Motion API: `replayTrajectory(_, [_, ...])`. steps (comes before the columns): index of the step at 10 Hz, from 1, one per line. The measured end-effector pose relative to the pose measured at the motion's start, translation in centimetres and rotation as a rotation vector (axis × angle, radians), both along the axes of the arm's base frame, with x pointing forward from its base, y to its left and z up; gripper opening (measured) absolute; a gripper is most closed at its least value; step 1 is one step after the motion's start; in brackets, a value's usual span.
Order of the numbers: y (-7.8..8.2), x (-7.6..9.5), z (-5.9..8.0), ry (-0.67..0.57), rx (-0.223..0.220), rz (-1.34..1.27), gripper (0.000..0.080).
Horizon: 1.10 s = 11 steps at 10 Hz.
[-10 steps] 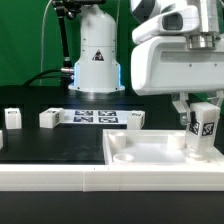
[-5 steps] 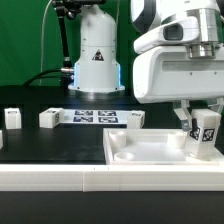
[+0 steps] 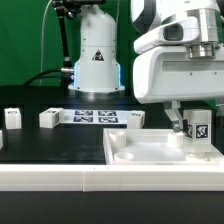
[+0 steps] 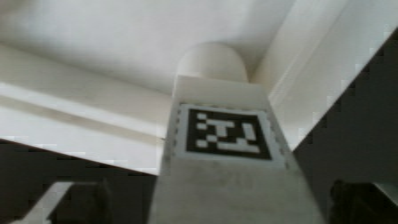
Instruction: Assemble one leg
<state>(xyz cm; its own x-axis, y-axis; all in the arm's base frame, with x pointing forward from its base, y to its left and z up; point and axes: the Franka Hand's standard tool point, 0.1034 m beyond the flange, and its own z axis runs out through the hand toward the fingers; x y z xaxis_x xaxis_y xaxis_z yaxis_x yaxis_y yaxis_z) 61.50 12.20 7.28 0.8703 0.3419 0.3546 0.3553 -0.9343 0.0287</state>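
My gripper (image 3: pixel 197 121) is open around the leg (image 3: pixel 201 137), a small white post with a black-and-white tag, which stands upright on the large white panel (image 3: pixel 140 152) at the corner on the exterior view's right. In the wrist view the leg (image 4: pixel 226 135) fills the middle, with a round boss of the panel just beyond it. My gripper (image 4: pixel 222 208) is open around its near end, with dark fingers (image 4: pixel 71 205) on either side.
Four more white legs lie on the black table behind and beside the panel (image 3: pixel 12 117) (image 3: pixel 49 119) (image 3: pixel 136 120). The marker board (image 3: pixel 95 116) lies between them. The robot base (image 3: pixel 97 60) stands at the back.
The leg has turned in place and shifted slightly to the exterior view's left; its tag now faces the camera more squarely. My gripper has opened around it.
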Motion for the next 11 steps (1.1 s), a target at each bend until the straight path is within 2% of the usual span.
replayTrajectory(3, [0.0, 0.0, 0.0, 0.0, 0.0, 0.0, 0.0648])
replayTrajectory(10, [-0.91, -0.3, 0.52, 0.016, -0.008, -0.007, 0.0649])
replayTrajectory(11, [-0.82, -0.58, 0.28, 0.1, -0.025, -0.003, 0.0649])
